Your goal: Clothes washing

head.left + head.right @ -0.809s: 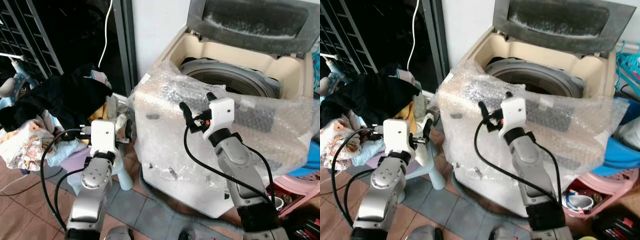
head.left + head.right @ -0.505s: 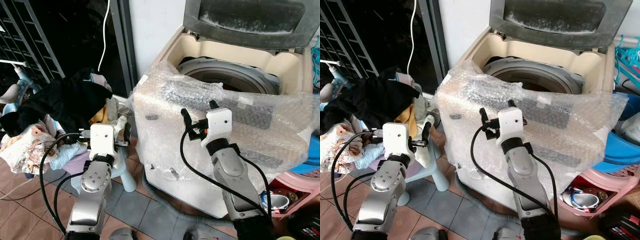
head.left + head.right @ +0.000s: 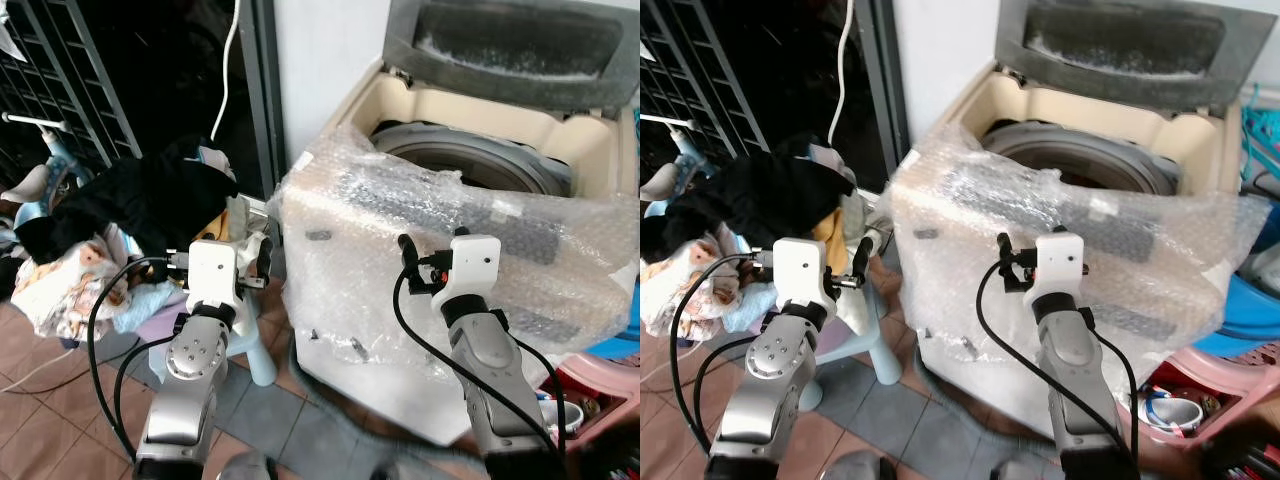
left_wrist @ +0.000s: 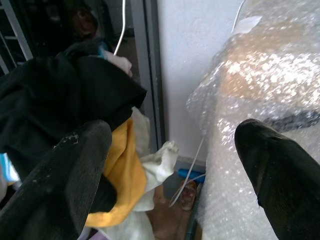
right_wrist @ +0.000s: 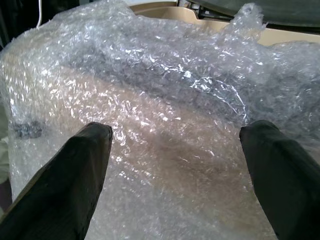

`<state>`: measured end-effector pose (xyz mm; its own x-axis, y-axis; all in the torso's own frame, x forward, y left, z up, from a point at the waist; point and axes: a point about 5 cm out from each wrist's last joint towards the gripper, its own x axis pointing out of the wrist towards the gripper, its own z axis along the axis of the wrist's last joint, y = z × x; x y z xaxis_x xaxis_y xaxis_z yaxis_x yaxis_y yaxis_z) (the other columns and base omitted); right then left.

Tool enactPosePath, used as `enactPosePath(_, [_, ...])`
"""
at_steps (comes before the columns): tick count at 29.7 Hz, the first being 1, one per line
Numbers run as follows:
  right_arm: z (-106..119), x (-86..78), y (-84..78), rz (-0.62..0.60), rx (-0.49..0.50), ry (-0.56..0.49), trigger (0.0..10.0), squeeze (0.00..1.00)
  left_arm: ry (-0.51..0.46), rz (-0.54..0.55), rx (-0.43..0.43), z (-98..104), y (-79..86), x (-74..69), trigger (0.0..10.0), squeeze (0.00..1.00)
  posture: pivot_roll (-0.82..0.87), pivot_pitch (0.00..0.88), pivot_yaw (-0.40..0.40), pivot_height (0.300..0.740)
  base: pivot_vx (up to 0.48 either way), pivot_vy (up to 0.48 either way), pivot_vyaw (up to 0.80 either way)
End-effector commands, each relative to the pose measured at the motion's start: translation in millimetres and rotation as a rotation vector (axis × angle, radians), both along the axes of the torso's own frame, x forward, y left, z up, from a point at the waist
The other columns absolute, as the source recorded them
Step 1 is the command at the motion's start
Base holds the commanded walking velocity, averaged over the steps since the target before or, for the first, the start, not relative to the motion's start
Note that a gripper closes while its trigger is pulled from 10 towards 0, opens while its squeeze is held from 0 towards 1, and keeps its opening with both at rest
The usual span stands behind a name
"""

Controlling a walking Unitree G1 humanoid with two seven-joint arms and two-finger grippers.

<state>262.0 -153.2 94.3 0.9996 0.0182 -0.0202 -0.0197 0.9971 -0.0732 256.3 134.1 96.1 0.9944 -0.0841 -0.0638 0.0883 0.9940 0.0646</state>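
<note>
Laundry (image 3: 130,215) sits heaped on my left: a black garment draped over the top, a yellow piece (image 4: 117,172) and pale cloth beneath it, and a printed white fabric (image 3: 60,290) lower down. The pile rests on what looks like a small pale stool (image 3: 250,350), just beside the washing machine (image 3: 480,150).

The washing machine is a top loader with its grey lid (image 3: 515,45) raised, so I can see the drum ring (image 3: 470,165) inside the cream body. Bubble wrap (image 3: 400,260) covers its front and the control strip, draping down over the near corner.

I have the left gripper (image 4: 170,175) held up between the pile and the machine's wrapped corner. Through its wrist camera the two black fingers stand wide apart with nothing between them, one in front of the dark clothes and the other in front of the bubble wrap.

The right gripper (image 5: 180,165) is raised in front of the machine's wrapped face, close to it. Its fingers are also spread wide and hold nothing; I cannot tell whether the tips touch the plastic.

A white cable (image 3: 228,50) hangs down the dark doorway behind the pile, and a pink basin (image 3: 600,365) sits on the tiled floor (image 3: 60,430) to the right of the machine.
</note>
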Motion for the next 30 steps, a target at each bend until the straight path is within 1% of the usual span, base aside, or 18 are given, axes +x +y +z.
enactPosePath(1, [-10,-2.3,7.6,0.01,-0.011,0.036,10.0,0.0,0.001,-0.001,0.0,2,0.8,-0.3,10.0,0.0,-0.03,0.0,0.0,0.74,0.0,0.48,0.0])
enactPosePath(2, [-11,-1.0,5.9,-0.01,-0.015,0.036,10.0,0.0,0.008,0.003,-0.002,1,1.8,0.3,10.0,0.0,-0.03,0.0,-0.001,0.74,0.0,0.48,0.0])
enactPosePath(4, [-13,-0.5,0.4,-0.049,0.015,0.049,10.0,0.0,0.006,-0.018,-0.01,0,0.1,1.8,10.0,0.0,-0.03,0.0,-0.001,0.74,0.0,0.48,0.0])
enactPosePath(6, [-14,-0.8,-1.6,-0.061,0.017,0.057,10.0,0.0,0.004,-0.026,-0.008,0,-1.1,2.2,10.0,0.0,-0.04,0.0,-0.001,0.74,0.0,0.48,0.0])
enactPosePath(8, [-16,-0.6,-1.6,-0.057,-0.004,0.072,10.0,0.0,0.002,-0.033,-0.007,0,-2.3,2.3,10.0,0.0,-0.04,0.0,0.001,0.74,0.0,0.48,0.0])
enactPosePath(9, [-19,-0.2,-0.5,-0.053,-0.057,0.097,10.0,0.0,0.003,-0.031,0.0,-1,-3.3,2.8,10.0,0.0,-0.04,0.0,0.002,0.74,0.0,0.48,0.0])
enactPosePath(12, [-17,0.0,0.9,-0.045,-0.073,0.097,10.0,0.0,-0.01,-0.03,0.001,0,-3.2,3.2,10.0,0.0,-0.03,0.0,0.003,0.74,0.0,0.458,0.0])
enactPosePath(14, [-17,0.6,3.4,-0.045,0.004,0.104,10.0,0.0,-0.013,-0.019,0.012,0,-1.9,2.8,10.0,0.0,-0.03,0.0,0.005,0.74,0.0,0.337,0.0])
enactPosePath(17, [-14,1.2,3.9,-0.04,-0.013,0.086,10.0,0.0,-0.01,-0.009,0.029,-1,-0.1,2.1,10.0,0.0,-0.03,0.0,0.007,0.74,0.0,0.0,0.0])
enactPosePath(18, [-10,-0.2,10.8,0.067,0.049,0.048,10.0,0.0,-0.014,-0.021,0.024,-1,-0.3,2.0,10.0,0.0,-0.03,0.0,0.009,0.74,0.0,0.0,0.0])
enactPosePath(20, [-13,-2.2,8.4,0.067,0.103,0.035,10.0,0.0,-0.022,-0.026,0.023,-1,-2.0,2.3,10.0,0.0,-0.03,0.0,0.008,0.74,0.0,0.0,0.0])
enactPosePath(22, [-14,-2.6,6.9,0.054,0.107,0.036,10.0,0.0,-0.024,-0.026,0.024,-1,-2.5,2.5,10.0,0.0,-0.03,0.0,0.008,0.74,0.0,0.0,0.0])
enactPosePath(24, [-17,-1.1,7.8,0.055,0.041,0.05,10.0,0.0,-0.022,-0.005,0.015,-1,-0.6,3.4,10.0,0.0,-0.03,0.0,0.011,0.74,0.0,0.0,0.0])
enactPosePath(25, [-17,-1.1,7.8,0.055,0.041,0.05,10.0,0.0,-0.022,-0.005,0.015,-1,-0.6,3.4,10.0,0.0,-0.03,0.0,0.011,0.74,0.0,0.0,0.0])
enactPosePath(27, [-19,0.8,12.4,0.078,0.01,0.068,10.0,0.0,-0.016,-0.002,0.025,-3,0.9,3.7,10.0,0.0,-0.03,0.0,0.011,0.74,0.0,0.266,0.0])
enactPosePath(28, [-19,1.2,12.6,0.07,-0.023,0.07,10.0,0.0,-0.013,0.001,0.025,-3,1.2,3.5,10.0,0.0,-0.03,0.0,0.009,0.74,0.0,0.48,0.0])
enactPosePath(29, [-19,2.5,14.6,0.081,-0.033,0.071,10.0,0.0,-0.022,-0.007,0.028,-2,1.1,3.9,10.0,0.0,-0.03,0.0,0.003,0.74,0.0,0.48,0.0])
enactPosePath(30, [-17,3.7,15.7,0.084,-0.015,0.071,10.0,0.0,-0.032,-0.015,0.033,-1,0.9,4.3,10.0,0.0,-0.03,0.0,0.003,0.74,0.0,0.428,0.0])
